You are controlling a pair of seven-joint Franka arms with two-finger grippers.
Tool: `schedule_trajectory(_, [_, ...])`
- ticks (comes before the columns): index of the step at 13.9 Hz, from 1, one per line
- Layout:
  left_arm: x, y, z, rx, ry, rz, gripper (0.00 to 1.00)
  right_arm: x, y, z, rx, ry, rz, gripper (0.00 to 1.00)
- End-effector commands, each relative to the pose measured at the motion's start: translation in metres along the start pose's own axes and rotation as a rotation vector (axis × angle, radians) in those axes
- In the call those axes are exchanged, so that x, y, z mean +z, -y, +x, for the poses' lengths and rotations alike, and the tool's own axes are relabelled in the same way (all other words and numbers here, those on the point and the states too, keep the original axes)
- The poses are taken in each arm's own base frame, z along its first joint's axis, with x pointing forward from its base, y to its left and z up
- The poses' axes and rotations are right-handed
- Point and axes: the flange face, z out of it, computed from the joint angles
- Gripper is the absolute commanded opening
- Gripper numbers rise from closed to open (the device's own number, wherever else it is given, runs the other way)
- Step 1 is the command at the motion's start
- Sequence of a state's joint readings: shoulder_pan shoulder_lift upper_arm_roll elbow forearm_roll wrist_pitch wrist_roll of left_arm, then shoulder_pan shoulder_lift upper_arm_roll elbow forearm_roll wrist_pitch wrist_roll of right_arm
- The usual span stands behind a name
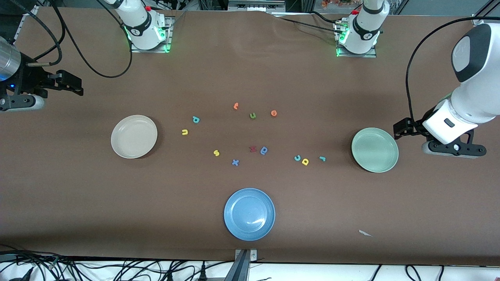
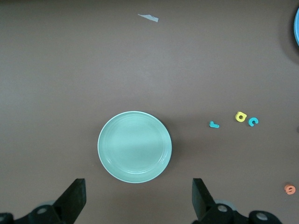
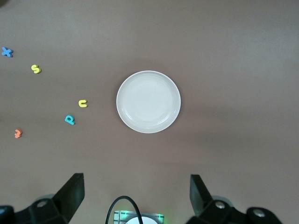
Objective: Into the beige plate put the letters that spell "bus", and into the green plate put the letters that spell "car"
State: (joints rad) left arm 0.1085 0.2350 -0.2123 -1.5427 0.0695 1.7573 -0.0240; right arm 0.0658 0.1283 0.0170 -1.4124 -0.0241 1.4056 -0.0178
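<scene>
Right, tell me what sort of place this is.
Probably a robotics lab bench set up for sorting tests. Four arms are bolted along a brown-covered table, loose cables hang at its edges, and small foam letters lie between three plates, one of them the beige plate.

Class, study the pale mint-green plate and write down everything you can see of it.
The round, shallow, pale mint-green plate looks smooth and glazed, with a low raised rim and faint rings inside. It sits flat and upright on the brown table, toward the left arm's end, and it holds nothing. Nothing touches it: the small teal foam letter r lies closest, apart from its rim. The open left gripper hangs above the table beside it.
</scene>
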Motion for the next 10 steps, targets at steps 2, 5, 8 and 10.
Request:
schedule_trajectory(2, [-0.008,-0.001,0.003,-0.001,-0.013,-0.033,1.00,-0.006,-0.001,0.001,0.010,-0.011,0.018,1.00])
schedule_trajectory(5, [-0.007,-0.001,0.004,-0.004,-0.012,-0.033,1.00,-0.006,-0.001,0.001,0.010,-0.011,0.018,1.00])
schedule_trajectory(8, [-0.006,-0.002,0.004,-0.007,-0.010,-0.033,1.00,-0.006,-0.001,0.001,0.010,-0.011,0.018,1.00])
schedule_trajectory(10, [-0.005,-0.012,0.004,0.007,-0.009,-0.033,1.00,-0.006,0.000,0.001,0.009,-0.011,0.018,1.00])
